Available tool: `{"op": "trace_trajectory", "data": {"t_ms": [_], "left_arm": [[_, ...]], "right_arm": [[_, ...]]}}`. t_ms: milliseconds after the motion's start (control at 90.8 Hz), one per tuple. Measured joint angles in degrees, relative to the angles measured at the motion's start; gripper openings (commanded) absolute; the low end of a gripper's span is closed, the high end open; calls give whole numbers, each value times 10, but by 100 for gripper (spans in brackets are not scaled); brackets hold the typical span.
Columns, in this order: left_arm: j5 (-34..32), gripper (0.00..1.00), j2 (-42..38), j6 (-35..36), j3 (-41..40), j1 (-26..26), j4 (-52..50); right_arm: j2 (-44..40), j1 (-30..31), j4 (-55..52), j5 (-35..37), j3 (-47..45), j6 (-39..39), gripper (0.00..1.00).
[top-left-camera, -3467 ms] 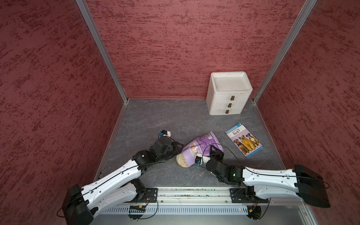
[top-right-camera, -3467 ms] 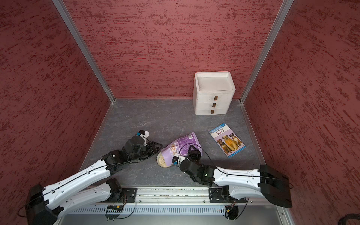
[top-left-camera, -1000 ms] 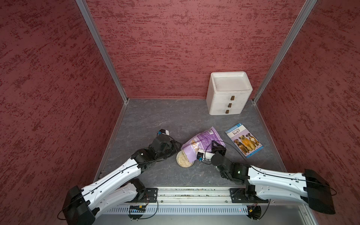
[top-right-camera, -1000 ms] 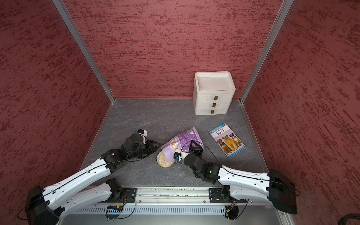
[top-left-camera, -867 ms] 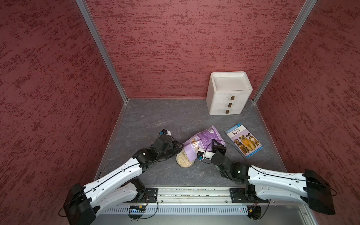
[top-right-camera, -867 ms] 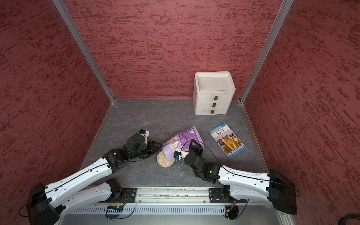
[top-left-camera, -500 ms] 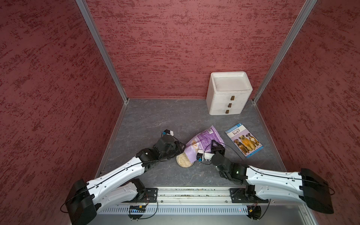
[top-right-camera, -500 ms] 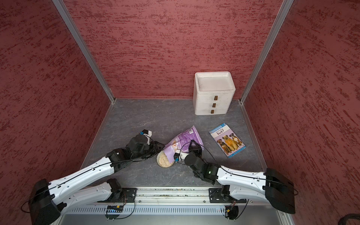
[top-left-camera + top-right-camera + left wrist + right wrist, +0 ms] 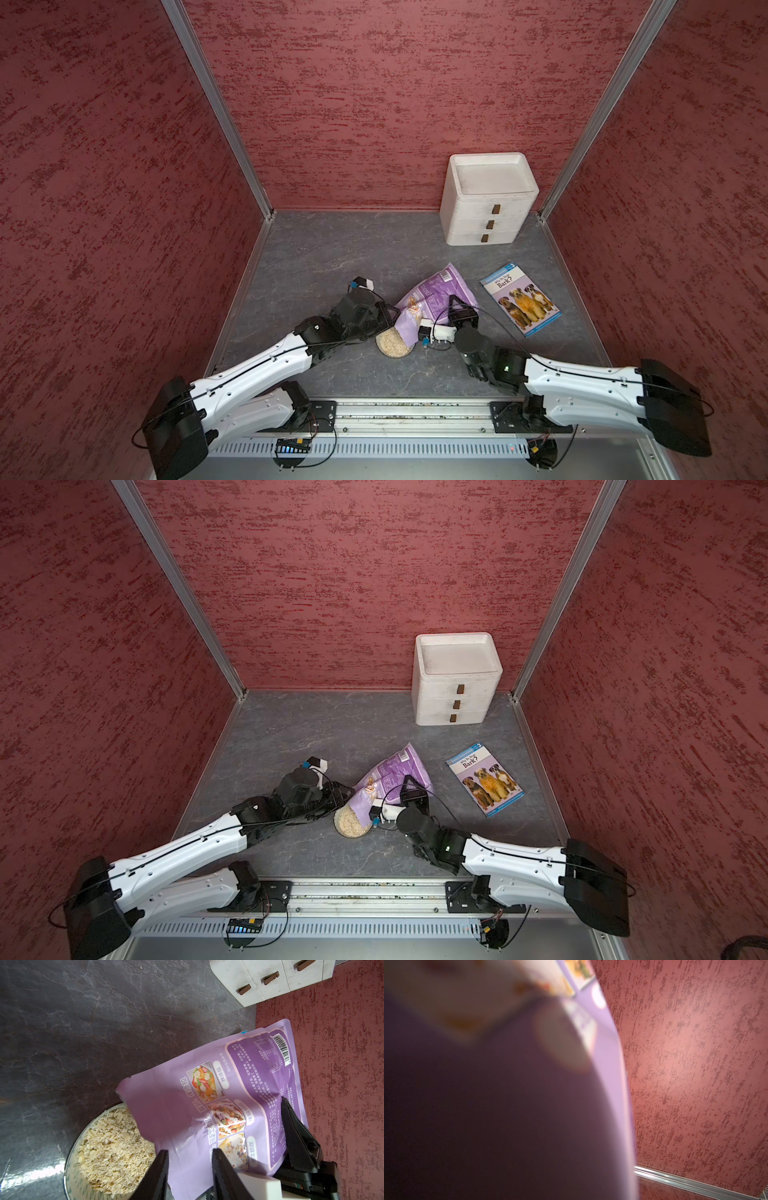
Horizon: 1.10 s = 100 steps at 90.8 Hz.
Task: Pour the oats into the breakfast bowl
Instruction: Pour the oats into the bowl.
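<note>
Item: pouch (image 9: 436,297), tilted, mouth low over breakfast bowl (image 9: 68,1159), long axis rising away from it; oats (image 9: 112,1147) heaped in bowl. Your left gripper (image 9: 190,1151) half-closed, near mouth end, nearest bowl; right gripper (image 9: 456,303) clamps pouch mid-body, farther off.

The pale beige loose oat flakes (image 9: 112,1147) lie heaped in the small round white patterned bowl (image 9: 71,1185), nearly filling it. The lilac foil pouch (image 9: 187,1115) is tilted, its open mouth over the bowl's rim.
</note>
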Motion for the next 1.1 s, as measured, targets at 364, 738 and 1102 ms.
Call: {"op": "trace_trajectory", "data": {"t_ms": [364,738,1102], "left_arm": [[0,38,5,0,0,-2,3],[0,38,5,0,0,-3,6],[0,38,11,0,0,-3,7]], "right_arm": [[0,0,9,-2,-6,-35,0],[-2,0,16,-7,-9,-55,0],[-9,0,29,-11,-9,-84,0]]}}
